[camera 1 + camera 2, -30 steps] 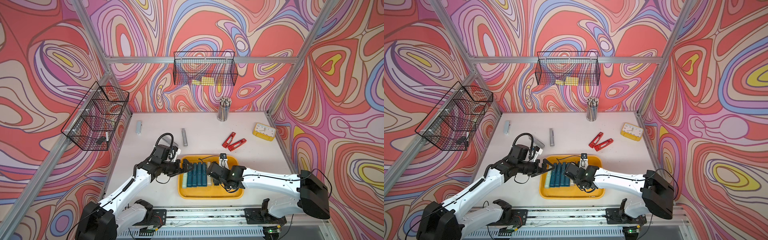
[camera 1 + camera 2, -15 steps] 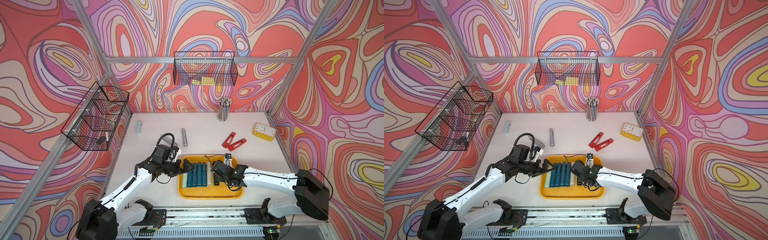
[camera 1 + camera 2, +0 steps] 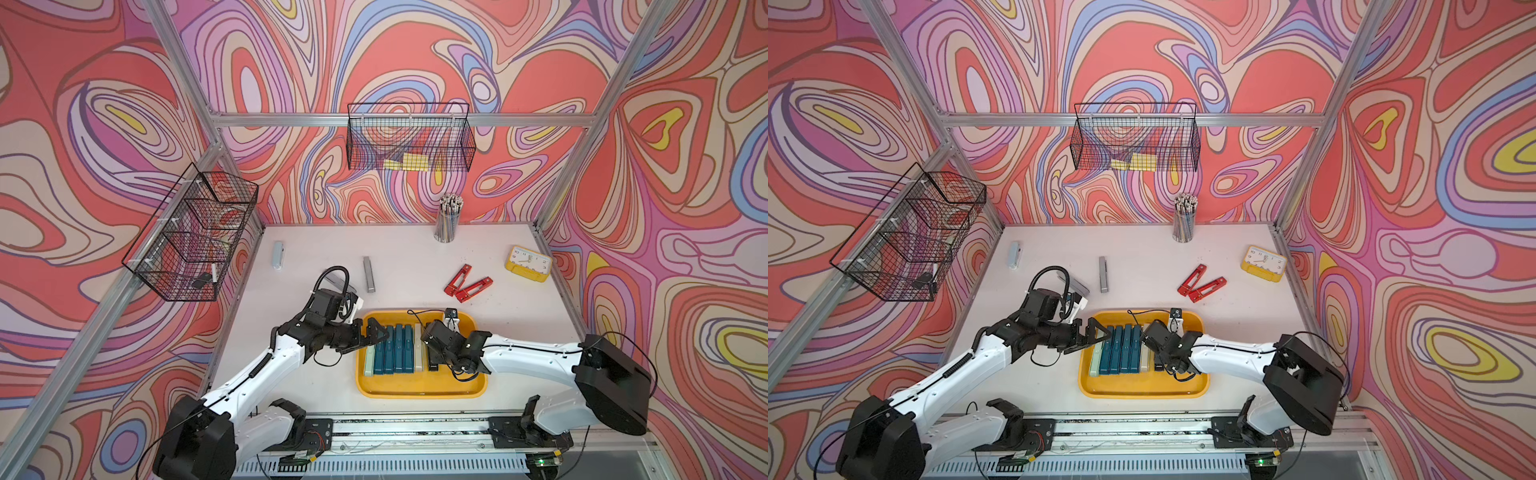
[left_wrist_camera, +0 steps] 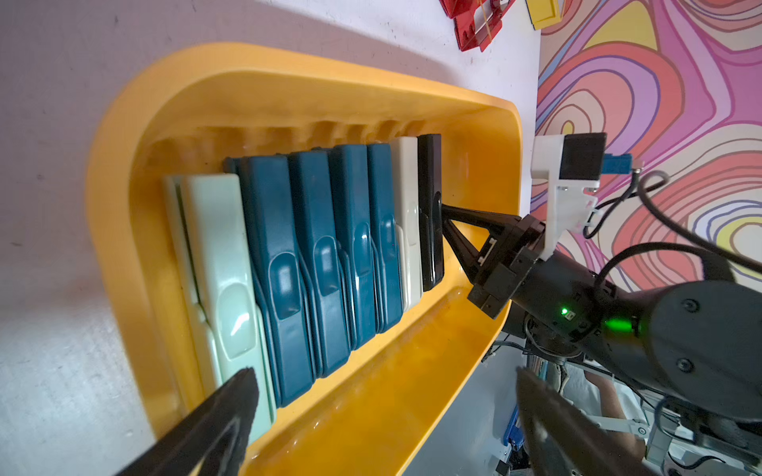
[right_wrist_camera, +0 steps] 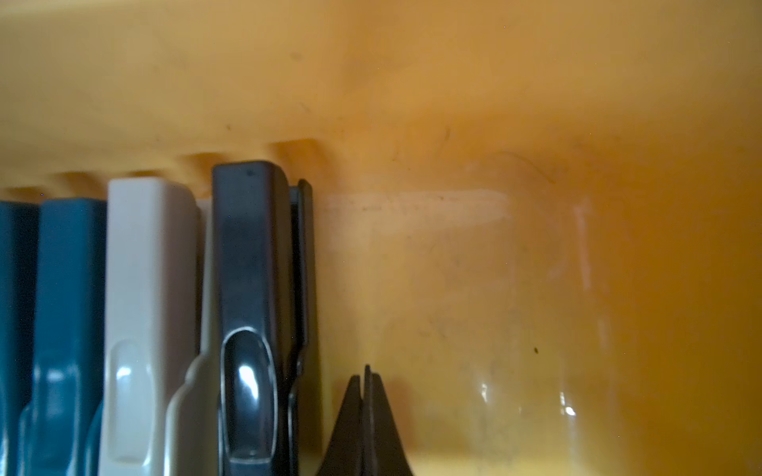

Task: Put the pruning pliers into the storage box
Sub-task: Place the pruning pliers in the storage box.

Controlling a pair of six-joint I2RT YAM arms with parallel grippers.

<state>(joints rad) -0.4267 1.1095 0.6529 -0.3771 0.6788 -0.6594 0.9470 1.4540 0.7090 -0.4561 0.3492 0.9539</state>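
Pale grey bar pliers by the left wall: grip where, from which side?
Take the pale grey bar-shaped pliers at mid-length, across the narrow width, from straight above. They lie flat on the white table, long axis pointing away from the robot, bare table along both long sides; the open left pincer should straddle them.

pliers (image 3: 392, 349) in box (image 3: 419, 392), clock (image 3: 528, 264) behind, to R

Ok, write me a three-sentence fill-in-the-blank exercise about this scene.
The storage box holds ____ teal pruning pliers.
The left gripper has its jaws ____, not shut.
The pair of pliers on the table, nearest the clock, is coloured ____.
Missing words: four; open; red.
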